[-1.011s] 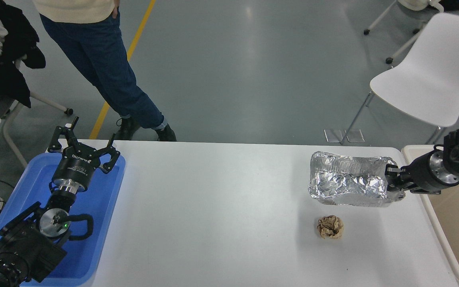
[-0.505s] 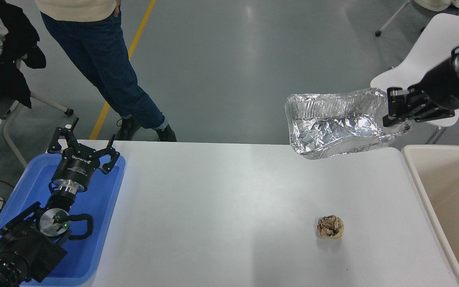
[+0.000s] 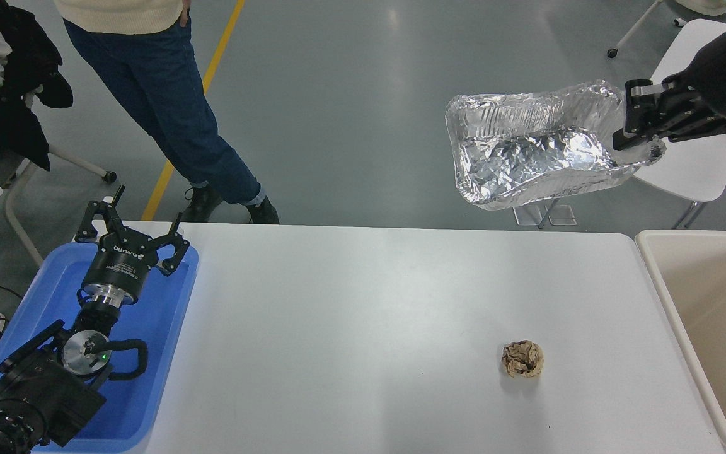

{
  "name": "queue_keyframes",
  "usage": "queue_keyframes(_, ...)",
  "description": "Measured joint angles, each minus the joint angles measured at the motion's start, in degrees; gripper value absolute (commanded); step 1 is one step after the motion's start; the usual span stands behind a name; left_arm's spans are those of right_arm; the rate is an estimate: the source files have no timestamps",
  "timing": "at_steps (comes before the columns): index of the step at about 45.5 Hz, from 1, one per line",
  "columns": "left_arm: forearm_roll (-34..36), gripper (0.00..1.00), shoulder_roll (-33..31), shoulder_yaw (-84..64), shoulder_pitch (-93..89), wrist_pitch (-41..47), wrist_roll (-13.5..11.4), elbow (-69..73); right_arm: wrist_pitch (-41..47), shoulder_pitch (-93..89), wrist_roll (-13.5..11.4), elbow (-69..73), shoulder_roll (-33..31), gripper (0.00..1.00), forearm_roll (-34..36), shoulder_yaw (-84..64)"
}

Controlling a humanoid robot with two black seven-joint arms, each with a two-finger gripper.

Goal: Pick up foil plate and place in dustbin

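Observation:
The foil plate (image 3: pixel 530 148), a shiny crinkled silver tray, hangs high above the table's far right edge, tilted down toward its left end. My right gripper (image 3: pixel 633 126) is shut on the tray's right rim, with the arm coming in from the upper right corner. The dustbin (image 3: pixel 656 277), a big beige bin with a pale rounded rim, stands against the table's right end, below and right of the tray. My left gripper (image 3: pixel 130 221) stands open, parked over the blue tray at the lower left.
A brown crumpled paper ball (image 3: pixel 522 359) lies on the white table (image 3: pixel 363 328) front right. The blue tray (image 3: pixel 161 315) sits at the table's left. A person's legs (image 3: pixel 167 120) stand beyond the far left edge. A white chair (image 3: pixel 694 157) is behind the held tray.
My right gripper has lifted the foil plate off the table and carried it up and away, well above the far edge. The left arm has not moved.

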Motion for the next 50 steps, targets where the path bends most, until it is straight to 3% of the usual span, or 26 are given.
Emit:
queue_keyframes(28,0.0,1.0,0.04,0.0,0.0,-0.04,0.0,0.01,0.07,-6.74,-0.03,-13.79,-11.94,0.0,0.12,-23.45)
queue_keyframes(50,0.0,1.0,0.07,0.0,0.06,0.01,-0.08,0.02,0.06,-28.18,-0.09,-30.8,-25.29,0.0,0.28,-14.8)
